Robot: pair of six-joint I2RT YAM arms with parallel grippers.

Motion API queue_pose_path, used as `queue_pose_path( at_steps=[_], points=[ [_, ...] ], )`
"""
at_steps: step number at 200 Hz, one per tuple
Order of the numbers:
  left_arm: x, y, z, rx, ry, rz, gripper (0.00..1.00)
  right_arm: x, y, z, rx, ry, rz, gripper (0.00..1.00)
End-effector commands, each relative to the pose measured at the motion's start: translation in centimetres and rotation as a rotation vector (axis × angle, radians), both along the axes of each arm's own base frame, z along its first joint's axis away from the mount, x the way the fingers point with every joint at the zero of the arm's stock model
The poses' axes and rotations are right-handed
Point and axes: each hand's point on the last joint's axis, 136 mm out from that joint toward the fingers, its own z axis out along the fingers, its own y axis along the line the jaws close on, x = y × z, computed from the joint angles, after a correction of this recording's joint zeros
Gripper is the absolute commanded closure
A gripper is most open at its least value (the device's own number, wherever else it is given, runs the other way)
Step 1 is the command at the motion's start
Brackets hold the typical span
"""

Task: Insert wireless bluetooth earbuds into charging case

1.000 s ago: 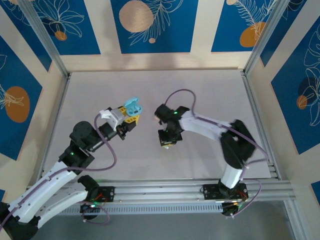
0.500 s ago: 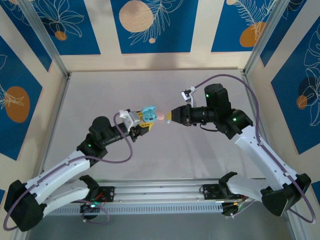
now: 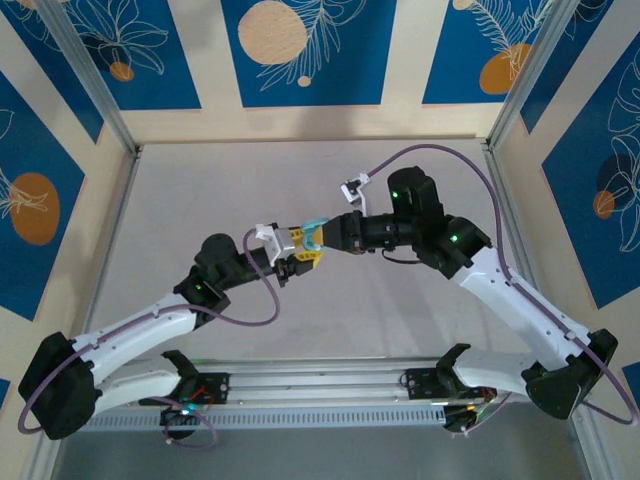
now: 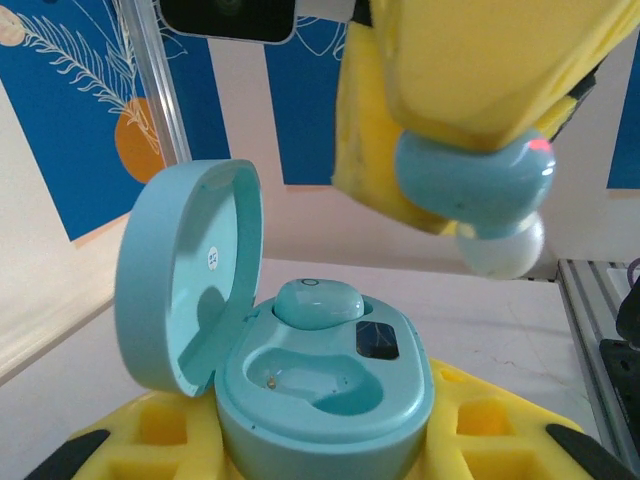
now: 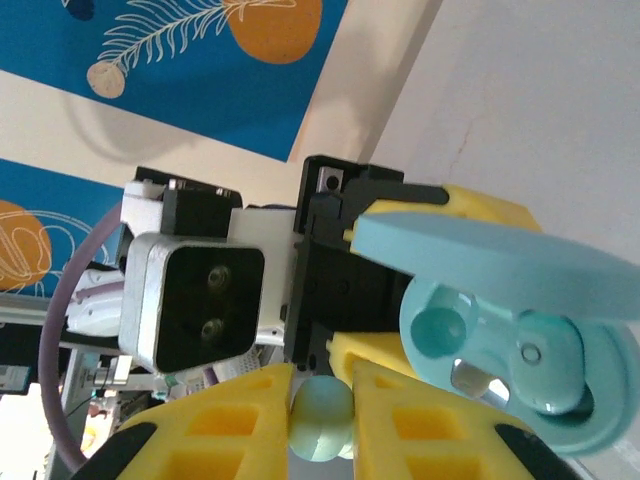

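Note:
My left gripper (image 3: pixel 298 250) is shut on the base of a light blue charging case (image 4: pixel 330 395), holding it up above the table. Its lid (image 4: pixel 185 275) stands open to the back. One light blue earbud (image 4: pixel 318 302) sits in the far slot; the near slot (image 4: pixel 310 385) is bare. My right gripper (image 5: pixel 322 400) is shut on a second light blue earbud (image 5: pixel 322 418) pinched between its yellow pads. In the left wrist view that earbud (image 4: pixel 470 185) hangs close above the case, to its right, white tip down. The case (image 5: pixel 520 345) lies just beyond my right fingertips.
Both grippers meet in mid-air over the middle of the grey table (image 3: pixel 420 180). Patterned walls close in the back and sides. An aluminium rail (image 3: pixel 330 385) runs along the near edge. The left wrist camera (image 5: pixel 195 305) sits close behind the case.
The right arm lifted off the table and swung left with the earbud. The left arm carried the case to the right. The gap between earbud and case has closed.

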Motion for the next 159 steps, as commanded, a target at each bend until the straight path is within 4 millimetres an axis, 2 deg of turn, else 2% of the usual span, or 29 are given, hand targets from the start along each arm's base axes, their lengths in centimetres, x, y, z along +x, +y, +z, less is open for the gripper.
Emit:
queue_pose_path(
  at_steps=[1,77,159],
  points=[
    [-0.7,-0.2,1.7,-0.041,-0.041,-0.024,0.78,1.2,0.1,0.4,-0.033,-0.038,-0.069,0.78],
    [-0.9,-0.3,1.9,-0.047,-0.044,-0.021,0.79,2.1,0.6,-1.0,-0.154,-0.061,-0.129,0.78],
    [-0.7,0.1,2.4,-0.071,-0.050,0.008,0.79,1.5,1.2,-2.2,-0.231,-0.051,-0.097,0.78]
  ],
)
